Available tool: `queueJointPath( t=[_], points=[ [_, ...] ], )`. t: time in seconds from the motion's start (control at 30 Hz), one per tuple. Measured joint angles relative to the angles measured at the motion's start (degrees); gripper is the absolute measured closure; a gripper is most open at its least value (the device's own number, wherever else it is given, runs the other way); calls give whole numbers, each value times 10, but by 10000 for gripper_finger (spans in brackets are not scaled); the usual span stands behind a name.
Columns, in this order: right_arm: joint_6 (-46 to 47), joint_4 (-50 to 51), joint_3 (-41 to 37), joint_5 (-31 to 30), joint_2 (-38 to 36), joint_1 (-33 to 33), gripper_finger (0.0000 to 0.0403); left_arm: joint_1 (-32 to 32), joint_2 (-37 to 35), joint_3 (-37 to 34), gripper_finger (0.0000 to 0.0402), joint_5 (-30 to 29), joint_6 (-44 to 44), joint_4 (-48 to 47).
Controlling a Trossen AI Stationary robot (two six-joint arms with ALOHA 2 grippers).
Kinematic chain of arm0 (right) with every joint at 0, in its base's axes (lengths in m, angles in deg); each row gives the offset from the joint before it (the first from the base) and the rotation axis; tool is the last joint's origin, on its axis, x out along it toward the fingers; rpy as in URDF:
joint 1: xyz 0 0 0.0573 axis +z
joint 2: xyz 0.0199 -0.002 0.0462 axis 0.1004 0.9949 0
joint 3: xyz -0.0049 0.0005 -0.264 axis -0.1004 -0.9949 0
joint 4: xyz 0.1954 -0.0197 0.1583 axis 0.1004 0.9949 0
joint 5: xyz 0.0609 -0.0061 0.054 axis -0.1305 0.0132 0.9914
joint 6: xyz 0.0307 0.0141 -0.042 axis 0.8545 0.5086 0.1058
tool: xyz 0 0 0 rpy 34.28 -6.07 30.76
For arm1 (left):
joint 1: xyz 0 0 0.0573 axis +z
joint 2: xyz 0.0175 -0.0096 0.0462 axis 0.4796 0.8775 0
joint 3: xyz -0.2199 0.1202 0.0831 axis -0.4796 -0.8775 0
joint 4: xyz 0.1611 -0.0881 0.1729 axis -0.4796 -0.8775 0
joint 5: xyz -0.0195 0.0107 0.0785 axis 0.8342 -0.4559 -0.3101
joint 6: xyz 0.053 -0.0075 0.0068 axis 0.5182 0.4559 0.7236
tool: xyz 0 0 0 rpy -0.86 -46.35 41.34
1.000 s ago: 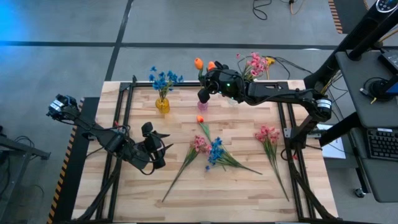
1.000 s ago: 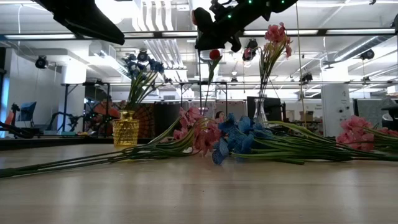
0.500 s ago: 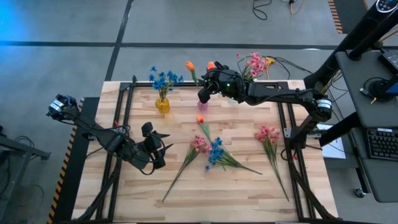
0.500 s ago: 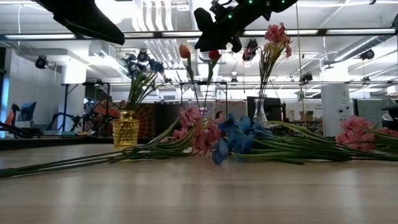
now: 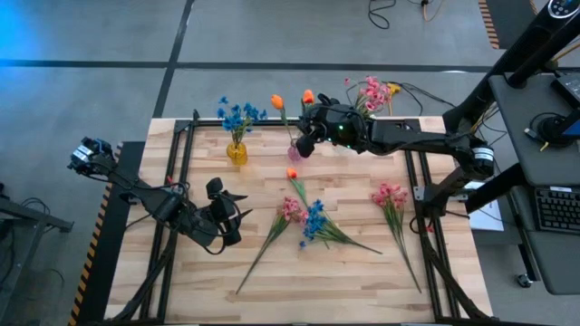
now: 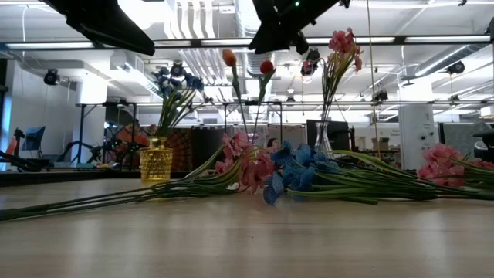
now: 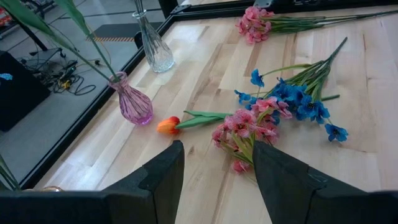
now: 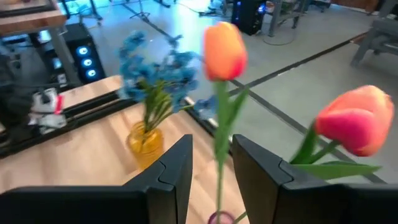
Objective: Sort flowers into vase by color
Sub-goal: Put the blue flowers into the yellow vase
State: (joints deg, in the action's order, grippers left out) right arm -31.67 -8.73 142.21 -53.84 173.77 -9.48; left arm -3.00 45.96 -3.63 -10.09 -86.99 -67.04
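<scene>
A small pink vase [image 5: 294,154] near the table's far edge holds two orange tulips [image 5: 277,101], [image 5: 308,96], whose stems stick into its mouth. My right gripper [image 5: 304,145] hovers open just above and to the right of that vase. In the right wrist view one tulip stem [image 8: 219,162] rises between the spread fingers, apart from both. Blue flowers [image 5: 240,115] stand in a yellow vase [image 5: 237,152], and pink sprays [image 5: 370,92] in a clear vase. My left gripper [image 5: 227,215] waits open near the table's left side.
Loose flowers lie on the table: an orange tulip [image 5: 292,173], a pink spray [image 5: 290,210] crossing a blue bunch [image 5: 314,220], and another pink spray [image 5: 390,195] to the right. The near part of the table is bare wood. Black frame rails run along both sides.
The left-hand orange tulip's bloom has swung away from my right gripper toward the table's left and now leans free in the pink vase. My right gripper has drawn back a little toward the table's right and risen.
</scene>
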Motion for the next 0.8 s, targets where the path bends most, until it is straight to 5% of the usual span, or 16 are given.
queueJointPath(
  t=[0.8],
  points=[
    [157, 341, 0, 0, -61, 121, 277, 0, -1, 0, 229, 0, -25, 10]
  ],
)
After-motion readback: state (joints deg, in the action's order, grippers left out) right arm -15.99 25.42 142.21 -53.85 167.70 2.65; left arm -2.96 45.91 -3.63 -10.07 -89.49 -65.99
